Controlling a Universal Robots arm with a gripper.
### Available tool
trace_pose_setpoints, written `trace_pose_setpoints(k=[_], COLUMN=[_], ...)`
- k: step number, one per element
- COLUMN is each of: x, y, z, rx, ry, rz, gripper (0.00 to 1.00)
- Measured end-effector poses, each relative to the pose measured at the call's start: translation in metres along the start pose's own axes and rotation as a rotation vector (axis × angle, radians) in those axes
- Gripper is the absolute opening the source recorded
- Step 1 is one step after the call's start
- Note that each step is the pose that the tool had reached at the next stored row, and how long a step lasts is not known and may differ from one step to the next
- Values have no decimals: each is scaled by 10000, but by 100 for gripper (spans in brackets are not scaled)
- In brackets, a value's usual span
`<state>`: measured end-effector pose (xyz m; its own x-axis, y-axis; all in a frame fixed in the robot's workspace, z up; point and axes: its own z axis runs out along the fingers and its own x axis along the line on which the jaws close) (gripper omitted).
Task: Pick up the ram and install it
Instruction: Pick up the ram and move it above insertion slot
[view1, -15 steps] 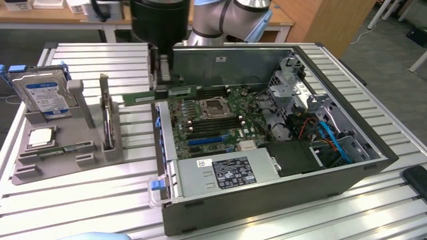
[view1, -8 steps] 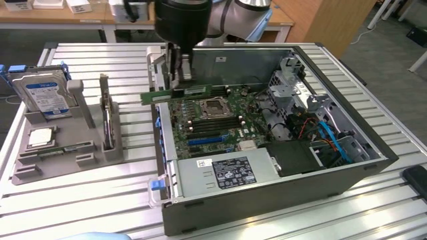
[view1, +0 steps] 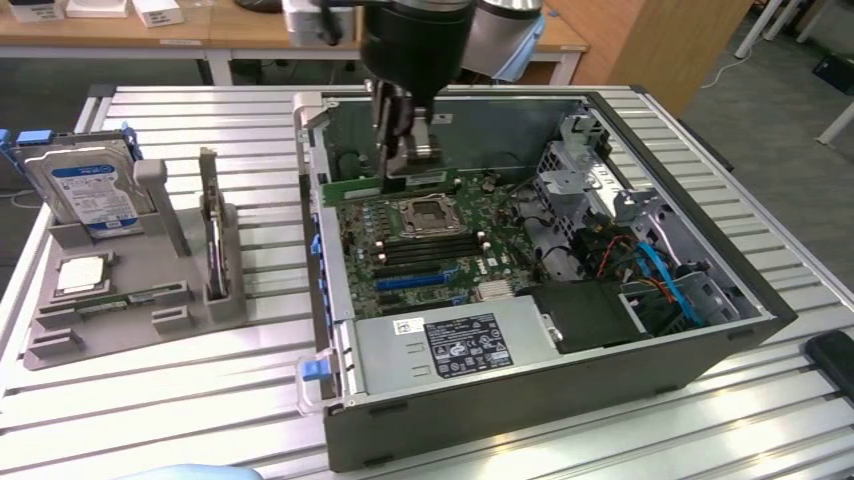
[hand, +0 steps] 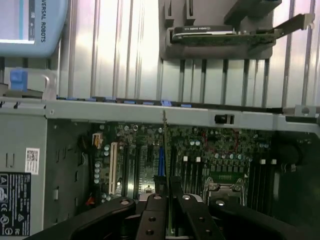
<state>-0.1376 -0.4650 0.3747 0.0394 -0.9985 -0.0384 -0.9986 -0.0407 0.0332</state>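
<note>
Green and thin, the ram (view1: 355, 188) hangs lengthwise above the open case (view1: 534, 400), pinched between the gripper (view1: 400, 176) fingers, which are clamped on its upper edge. In the wrist view it shows edge-on as a narrow line (hand: 165, 135) running out from between the black fingers (hand: 150, 210). It sits over the motherboard (view1: 414, 255), on the near side of the CPU socket (view1: 427, 213) and away from the case's far wall; it does not touch the board.

Black memory slots (view1: 420, 248) lie on the near side of the socket. A drive cage and blue cables (view1: 661, 275) crowd the exterior view's right. A silver power supply (view1: 454, 345) with a dense printed label, too small to read, fills the near corner.

Outside the case, on the exterior view's left, a grey holder (view1: 160, 200) carries a blue-labelled hard drive (view1: 87, 190) and an upright expansion card (view1: 210, 235). "VERSAL ROBOTS" reads on a pale blue part (hand: 35, 25) in the wrist view.

Bare slatted table (view1: 200, 120) surrounds the case.
</note>
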Motion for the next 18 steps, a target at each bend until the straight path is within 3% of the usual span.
trace_pose_setpoints(k=[8,18], x=[13,-18], y=[-335,-380], z=[-11,-12], rx=[-1,4], ry=[1,-5], rz=[-1,145], gripper=[13,13])
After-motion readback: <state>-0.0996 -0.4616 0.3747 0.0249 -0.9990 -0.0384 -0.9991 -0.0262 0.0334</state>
